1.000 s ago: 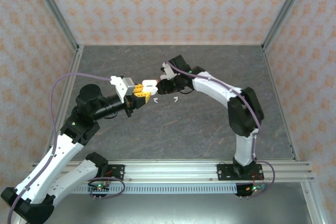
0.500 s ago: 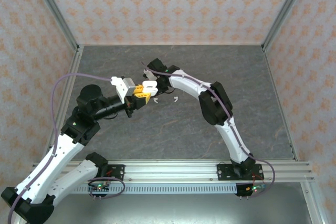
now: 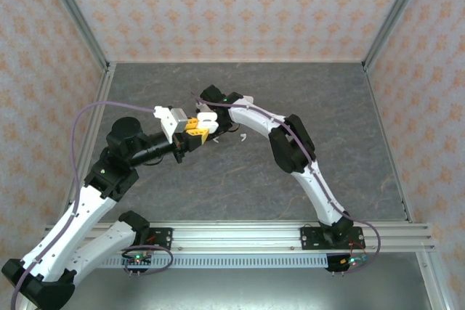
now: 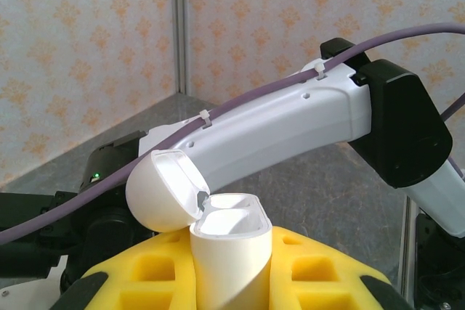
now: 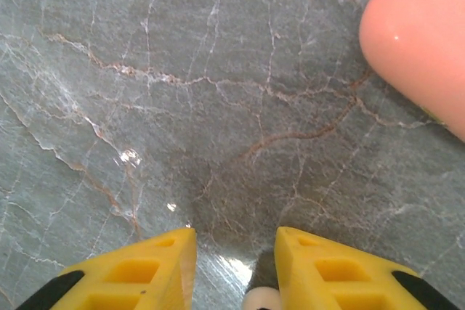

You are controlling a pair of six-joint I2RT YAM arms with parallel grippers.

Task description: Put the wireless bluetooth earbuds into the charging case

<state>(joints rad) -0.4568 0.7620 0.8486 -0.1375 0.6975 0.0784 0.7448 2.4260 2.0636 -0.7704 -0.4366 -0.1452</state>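
Over mid-table, finds right claw (image 5: 232, 234) swung in beyond the open charging case (image 4: 229, 223) clamped in left claw (image 4: 232, 281), jaws narrowed, grip not determinable; leaves two white earbuds (image 3: 243, 136) loose on table (image 3: 305, 92) near case, uninserted.

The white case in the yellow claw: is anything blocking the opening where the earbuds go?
Nothing visible does. The case, clamped in the left gripper, has its lid hinged open sideways, leaving the mouth bare; the right arm passes behind it.
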